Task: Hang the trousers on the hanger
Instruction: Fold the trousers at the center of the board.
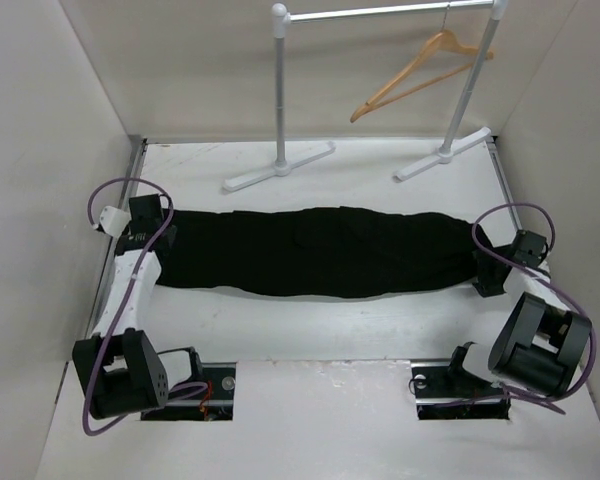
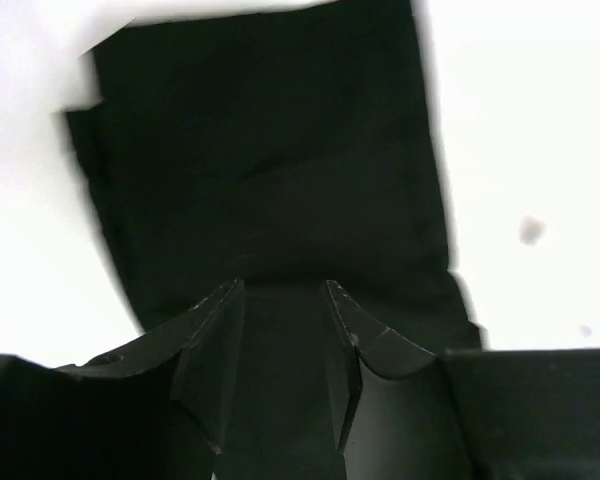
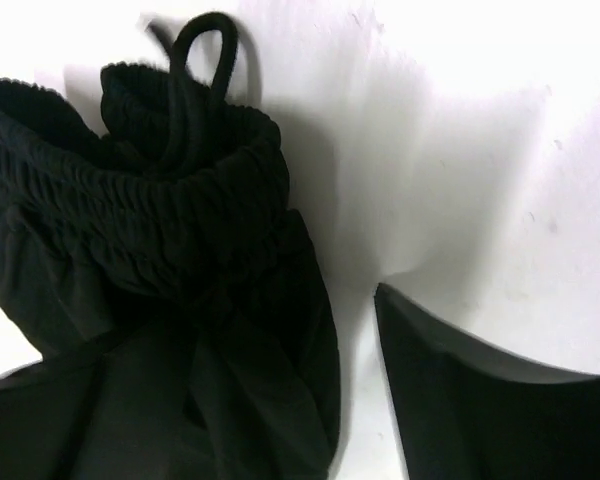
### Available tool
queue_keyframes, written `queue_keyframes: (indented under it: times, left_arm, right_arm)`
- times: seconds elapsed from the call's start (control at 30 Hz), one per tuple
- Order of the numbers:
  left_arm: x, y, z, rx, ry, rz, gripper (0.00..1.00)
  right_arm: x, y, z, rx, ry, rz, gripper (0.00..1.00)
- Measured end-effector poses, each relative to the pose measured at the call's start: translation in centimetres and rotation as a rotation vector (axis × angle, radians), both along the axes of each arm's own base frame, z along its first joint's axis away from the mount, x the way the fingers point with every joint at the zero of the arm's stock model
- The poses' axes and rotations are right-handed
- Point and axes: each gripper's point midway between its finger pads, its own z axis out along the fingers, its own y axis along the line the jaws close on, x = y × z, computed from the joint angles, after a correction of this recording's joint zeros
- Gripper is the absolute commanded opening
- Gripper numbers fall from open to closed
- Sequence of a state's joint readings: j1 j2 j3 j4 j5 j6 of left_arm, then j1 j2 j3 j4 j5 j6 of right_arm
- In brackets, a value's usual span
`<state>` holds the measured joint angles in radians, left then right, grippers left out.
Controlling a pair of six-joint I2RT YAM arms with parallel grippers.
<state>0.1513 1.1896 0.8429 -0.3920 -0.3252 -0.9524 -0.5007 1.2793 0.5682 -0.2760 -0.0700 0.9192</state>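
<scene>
Top view, trousers [image 1: 320,250]: black, spread out flat in a long band across the white table [image 1: 310,330], running from one gripper to the other.
Top view, hanger [image 1: 410,75]: light wood, hanging tilted by its metal hook from the grey clothes rail [image 1: 280,90] at the back, well apart from the garment.
Top view, left gripper [image 1: 152,222]: over the left end of the cloth, held clear above it.
Top view, right gripper [image 1: 488,268]: at the right end of the cloth; its finger gap cannot be told from here.
Left wrist view, left gripper [image 2: 283,330]: the two dark fingers [image 2: 215,335] stand moderately apart, with the flat black fabric [image 2: 270,170] stretching away under and between them. No pinch on the cloth can be made out.
Right wrist view, right gripper [image 3: 240,400]: spread wide. One finger [image 3: 480,410] sits on the right with a strip of bare table between it and the cloth. The other finger is lost against the black fabric.
Right wrist view, trousers' waistband [image 3: 140,210]: gathered elastic, bunched up, with a drawstring loop [image 3: 202,60] lying on the table beyond it.
</scene>
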Motion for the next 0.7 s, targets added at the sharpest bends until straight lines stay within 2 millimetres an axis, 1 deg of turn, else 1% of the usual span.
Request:
queue_keyframes:
  times: [0.03,0.07,0.1,0.13,0.17,0.23,0.3,0.33,0.37,0.43,0.5,0.57,0.6,0.67,0.7]
  left_arm:
    - [0.4,-0.3,0.7,0.002,-0.025,-0.013,0.35]
    - [0.7,-0.8,1.1,0.002,-0.041,-0.030,0.35]
    - [0.9,-1.5,1.2,-0.002,-0.049,-0.051,0.35]
    - [1.0,-2.2,1.2,-0.006,-0.051,-0.073,0.35]
    - [1.2,-2.9,1.1,-0.011,-0.054,-0.098,0.35]
    - [1.2,-4.4,0.7,-0.019,-0.048,-0.145,0.35]
    - [1.0,-5.9,0.1,-0.026,-0.035,-0.192,0.35]
    - [0.9,-6.7,-0.2,-0.029,-0.028,-0.217,0.35]
    - [0.8,-7.5,-0.4,-0.030,-0.020,-0.243,0.35]
    - [0.6,-9.5,-0.5,-0.033,-0.014,-0.303,0.35]
    - [0.3,-12.1,-0.3,-0.028,-0.015,-0.383,0.35]
    - [-0.5,-15.0,-0.1,-0.023,-0.013,-0.468,0.35]
    - [-1.0,-16.5,0.2,-0.015,-0.012,-0.509,0.35]
    - [-1.7,-19.3,1.5,0.007,-0.025,-0.583,0.35]
    - [-2.0,-20.7,2.5,0.017,-0.041,-0.614,0.35]
  right_arm:
    - [0.2,-0.1,-0.1,0.001,-0.002,-0.006,0.52]
    - [0.4,-0.3,-0.3,0.006,-0.004,-0.016,0.37]
    - [0.6,-0.3,-0.6,0.013,-0.003,-0.023,0.25]
    - [0.8,-0.3,-0.9,0.022,-0.002,-0.034,0.18]
    - [1.0,-0.3,-1.0,0.030,-0.003,-0.045,0.14]
    - [1.0,-0.2,-0.7,0.023,-0.009,-0.069,0.12]
    - [0.9,-0.2,0.6,-0.014,-0.022,-0.080,0.12]
    - [0.9,-0.2,1.8,-0.042,-0.032,-0.080,0.12]
    - [0.9,-0.2,3.2,-0.070,-0.045,-0.080,0.12]
    - [1.7,-0.6,7.3,-0.143,-0.101,-0.073,0.12]
    - [2.8,-1.2,13.0,-0.231,-0.202,-0.065,0.12]
    - [3.2,-1.7,18.6,-0.314,-0.308,-0.057,0.13]
    - [3.1,-1.8,21.4,-0.355,-0.363,-0.058,0.13]
    - [2.5,-1.8,25.8,-0.422,-0.445,-0.048,0.14]
    - [2.2,-1.8,27.4,-0.448,-0.472,-0.040,0.14]
